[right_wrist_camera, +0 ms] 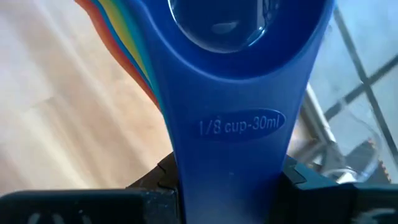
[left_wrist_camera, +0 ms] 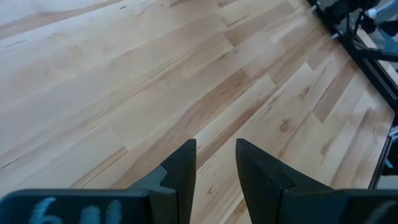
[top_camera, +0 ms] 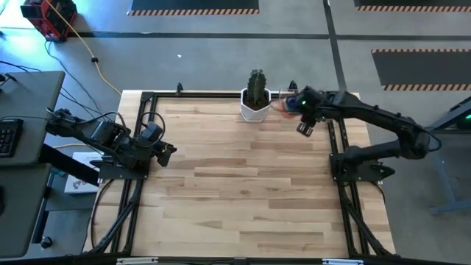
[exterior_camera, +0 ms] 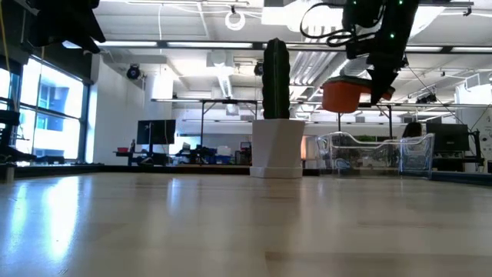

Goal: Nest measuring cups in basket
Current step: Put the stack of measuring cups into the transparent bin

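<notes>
Blue cup (right_wrist_camera: 233, 93), stacked on other cups (right_wrist_camera: 124, 31), handle clamped between right gripper (right_wrist_camera: 233, 180) jaws, above basket (exterior_camera: 377, 152). Left gripper (left_wrist_camera: 214, 168): jaws slightly parted, empty, over table (left_wrist_camera: 93, 81).

A: Non-task stuff?
B: White pot (top_camera: 256, 110) with green cactus (top_camera: 256, 87), upright at far edge of wooden tabletop (top_camera: 235, 184).
A: Off-table?
B: Keyboard (top_camera: 9, 138) on side desk, red case (top_camera: 50, 16) on floor.

Bright overhead striplights; window glare on table (exterior_camera: 154, 223); blue cup (right_wrist_camera: 236, 93) close-up blurry.
</notes>
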